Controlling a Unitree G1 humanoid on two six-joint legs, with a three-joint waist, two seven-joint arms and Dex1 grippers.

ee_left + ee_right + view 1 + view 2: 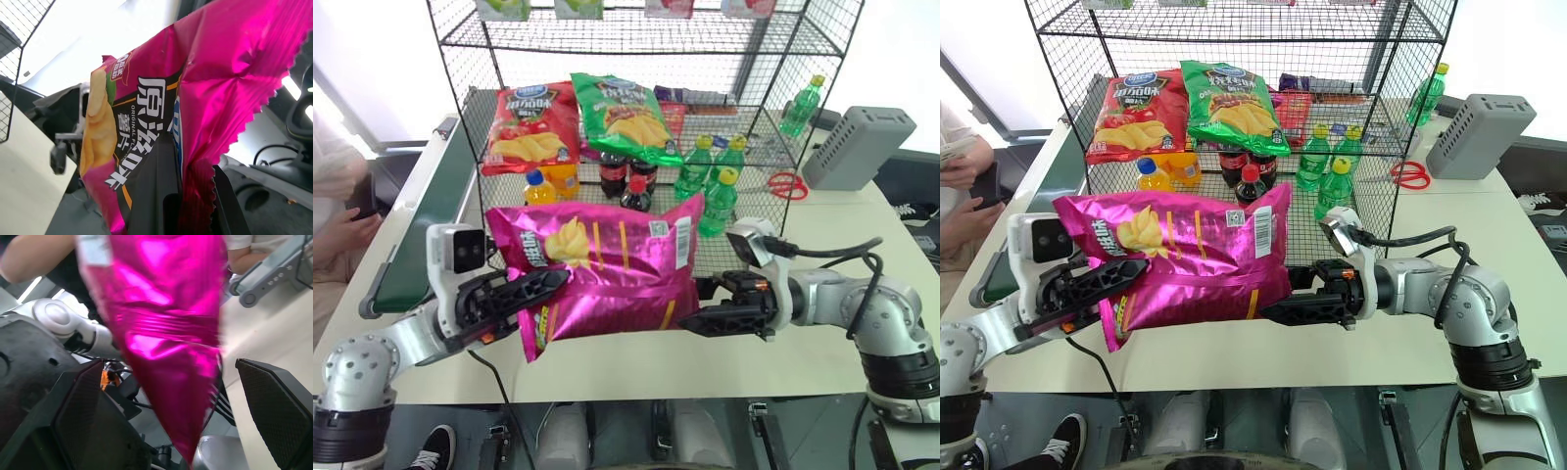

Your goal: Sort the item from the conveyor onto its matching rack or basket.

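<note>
The item, a magenta-pink chip bag (pixel 607 264), hangs in the air in front of the black wire rack (pixel 759 147). My left gripper (pixel 548 284) is shut on the bag's left edge, and in the left wrist view the foil (pixel 230 73) is pinched between its black fingers (pixel 166 200). My right gripper (pixel 690 321) is open at the bag's lower right corner. In the right wrist view that corner (pixel 166 333) hangs between the spread fingers (pixel 274 401) with gaps on both sides. The dark-green conveyor (pixel 426 211) runs along the left.
On the rack's middle tier lie a red chip bag (pixel 530 125) and a green chip bag (pixel 625 116), with cola, orange and green bottles (pixel 717 201) below. Red scissors (pixel 788 184) and a grey box (pixel 857 147) sit at the right. A person's hands (pixel 342 211) are beside the conveyor.
</note>
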